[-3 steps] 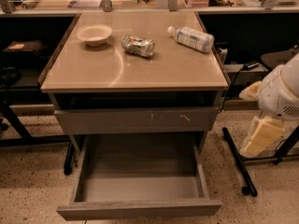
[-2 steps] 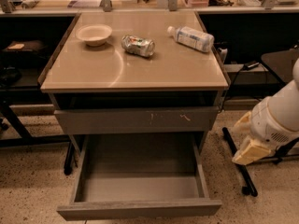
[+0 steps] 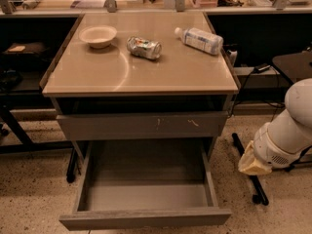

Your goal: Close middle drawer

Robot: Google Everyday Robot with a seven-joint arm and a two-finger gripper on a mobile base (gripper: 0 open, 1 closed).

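Observation:
The middle drawer [image 3: 146,182] is pulled far out of the cabinet at the bottom of the camera view. It is wide, shallow and grey, with a smooth bare inside, and its plain front [image 3: 146,219] faces me. Above it sits a shut grey drawer front with pale scratch marks [image 3: 141,126]. My gripper [image 3: 253,162], a pale cream piece at the end of the white arm [image 3: 287,130], hangs low to the right of the cabinet. It is level with the open drawer's right side and apart from it.
On the tan cabinet top [image 3: 97,77] are a white bowl [image 3: 98,35], a crushed can [image 3: 144,48] and a plastic bottle lying on its side [image 3: 199,39]. A black stand leg [image 3: 248,172] lies on the speckled floor under the arm. Dark shelving flanks the cabinet.
The arm and gripper have moved down and to the left, closer to the right side of the open drawer. The drawer has not moved.

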